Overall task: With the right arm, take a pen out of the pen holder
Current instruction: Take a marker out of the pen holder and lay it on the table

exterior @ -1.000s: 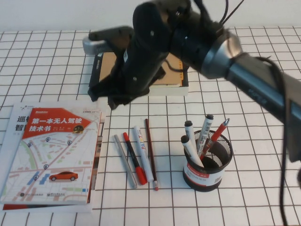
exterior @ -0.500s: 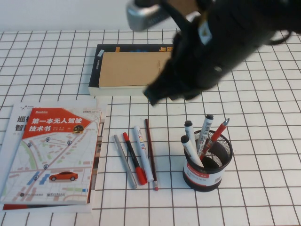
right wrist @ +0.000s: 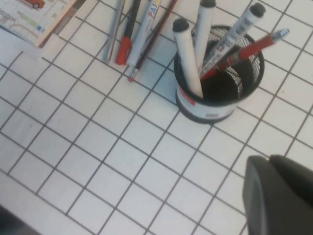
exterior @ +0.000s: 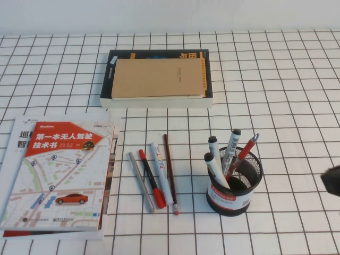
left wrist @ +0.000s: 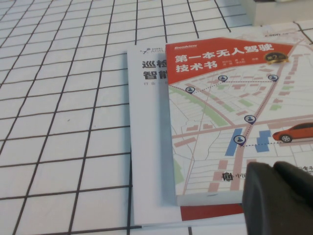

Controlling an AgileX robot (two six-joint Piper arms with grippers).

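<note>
Approach looks barely begun: right gripper (right wrist: 272, 170), pinched together and empty, hangs right of the near-right black mesh pen holder (exterior: 229, 197); next it should spread above a standing pen (exterior: 241, 155). Left gripper (left wrist: 274, 177), closed, hovers short of the red-and-white map book (left wrist: 230, 98).

We see a black mesh pen holder (exterior: 228, 199) upright on the surface, near our right tool (exterior: 333, 180), to its left, four pens (exterior: 232, 144) leaning inside, tips up

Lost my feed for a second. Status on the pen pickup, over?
Right gripper shut, empty, right of pen holder. Left gripper shut, parked short of book. Four pens standing in holder, none gripped. Nothing blocking the holder.
</note>
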